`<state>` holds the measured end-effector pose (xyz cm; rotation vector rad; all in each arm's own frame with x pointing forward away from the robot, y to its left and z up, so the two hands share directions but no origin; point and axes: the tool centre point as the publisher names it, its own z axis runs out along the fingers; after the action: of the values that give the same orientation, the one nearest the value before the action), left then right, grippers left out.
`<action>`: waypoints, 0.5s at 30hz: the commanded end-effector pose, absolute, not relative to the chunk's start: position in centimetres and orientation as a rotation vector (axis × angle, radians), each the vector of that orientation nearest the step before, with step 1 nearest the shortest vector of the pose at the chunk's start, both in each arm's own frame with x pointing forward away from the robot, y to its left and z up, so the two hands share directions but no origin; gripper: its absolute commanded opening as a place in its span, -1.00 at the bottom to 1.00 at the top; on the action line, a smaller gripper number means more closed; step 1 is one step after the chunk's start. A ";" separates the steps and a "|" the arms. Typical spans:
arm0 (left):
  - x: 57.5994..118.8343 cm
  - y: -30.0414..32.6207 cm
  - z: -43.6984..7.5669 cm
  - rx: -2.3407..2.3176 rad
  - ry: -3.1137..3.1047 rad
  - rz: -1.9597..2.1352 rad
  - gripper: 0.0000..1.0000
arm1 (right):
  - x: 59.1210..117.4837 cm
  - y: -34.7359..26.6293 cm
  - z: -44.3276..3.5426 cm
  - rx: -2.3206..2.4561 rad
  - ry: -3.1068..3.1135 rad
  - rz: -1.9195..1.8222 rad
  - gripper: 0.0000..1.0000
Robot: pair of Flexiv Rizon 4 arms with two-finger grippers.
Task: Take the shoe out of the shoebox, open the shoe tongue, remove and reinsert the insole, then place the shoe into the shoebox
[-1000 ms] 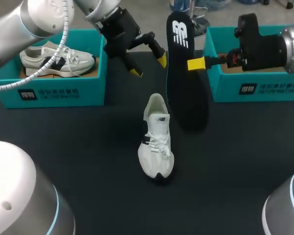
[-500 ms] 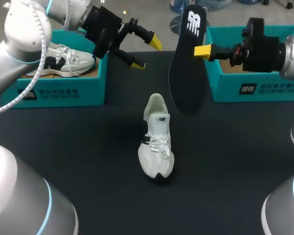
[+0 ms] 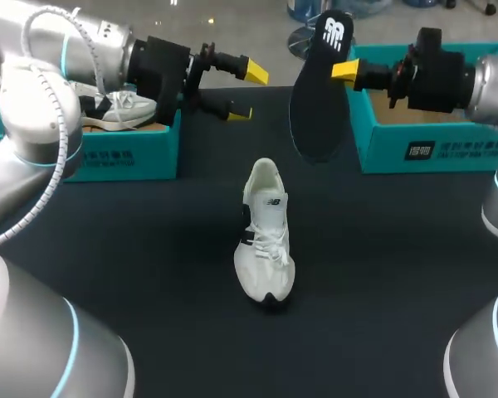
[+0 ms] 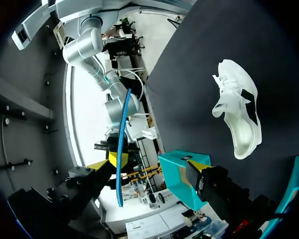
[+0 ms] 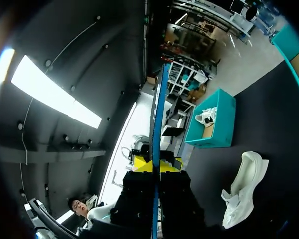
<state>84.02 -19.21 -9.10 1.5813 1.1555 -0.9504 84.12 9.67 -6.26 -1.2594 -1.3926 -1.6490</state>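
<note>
A: Where is the white lace-up sneaker with black side stripes (image 3: 265,236)?

B: It stands on its sole in the middle of the black table (image 3: 133,274), toe toward 6 o'clock and heel toward 12, well apart from both grippers.

A: And the black foam insole (image 3: 315,108)?

B: It is in the air at 1 o'clock from the sneaker, hanging roughly upright. The right gripper (image 3: 345,70) pinches it near its upper end. In the right wrist view the insole shows edge-on, a thin blue line with a yellow tip pressed against each side.

A: The left gripper (image 3: 247,93)?

B: It is at 11 o'clock from the sneaker, over the far part of the table. Its fingers are spread wide and empty.

A: The boxes?

B: One teal cardboard shoebox (image 3: 423,149) sits at 2 o'clock, behind the right gripper. A second teal shoebox (image 3: 129,157) sits at 10 o'clock, with a second white sneaker (image 3: 120,112) lying inside it.
</note>
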 end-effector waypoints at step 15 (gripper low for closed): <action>83.8 -21.3 -8.1 1.213 1.133 -0.922 1.00 | 87.7 12.0 -6.3 -1.315 -1.416 -1.517 -1.00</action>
<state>83.89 -20.81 -7.81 1.2700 1.1299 -0.9497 86.55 11.52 -6.66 -1.3355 -1.3820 -1.5644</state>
